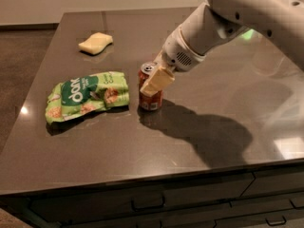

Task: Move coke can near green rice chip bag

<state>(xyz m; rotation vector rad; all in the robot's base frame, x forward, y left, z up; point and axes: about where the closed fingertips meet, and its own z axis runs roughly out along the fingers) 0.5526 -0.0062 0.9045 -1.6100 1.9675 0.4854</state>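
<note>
The coke can point(151, 100) stands upright on the dark table point(142, 146), a short gap to the right of the green rice chip bag point(86, 97), which lies flat. My gripper point(153, 81) comes in from the upper right on the white arm and is opening around the can near its top. One beige finger point(157, 81) crosses the can's front; the other finger is hidden behind it.
A pale yellow sponge point(96, 42) lies at the back left of the table. The table's front edge runs along the bottom, with drawers point(147, 203) below it. The arm's shadow falls on the table to the right of the can.
</note>
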